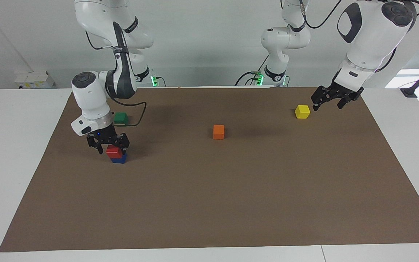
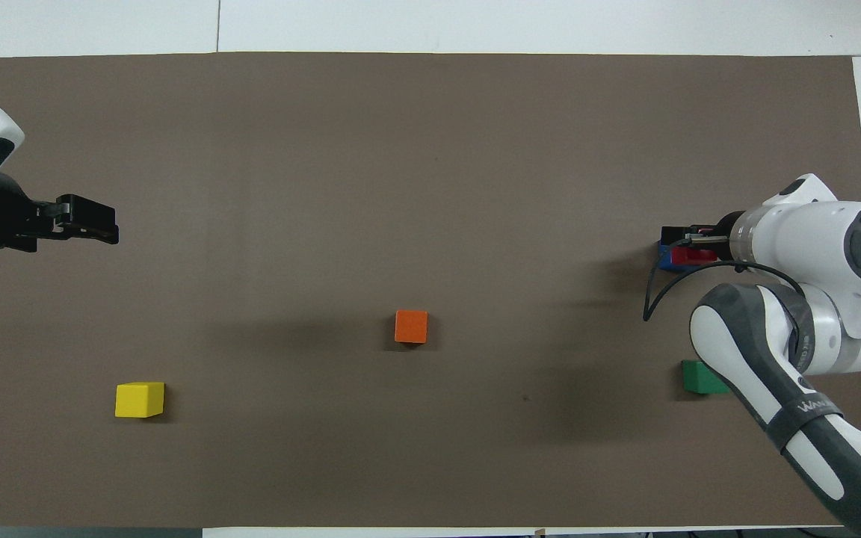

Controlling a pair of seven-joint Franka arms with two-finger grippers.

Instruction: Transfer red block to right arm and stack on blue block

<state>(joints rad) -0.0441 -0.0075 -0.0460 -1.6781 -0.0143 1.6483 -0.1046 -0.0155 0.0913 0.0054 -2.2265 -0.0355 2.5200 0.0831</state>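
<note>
Red block atop blue block

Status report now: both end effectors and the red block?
Right end effector open around red block, stacked on blue block. Left end effector open, waiting. Nothing in the way.

White table under a brown mat, pale wall
</note>
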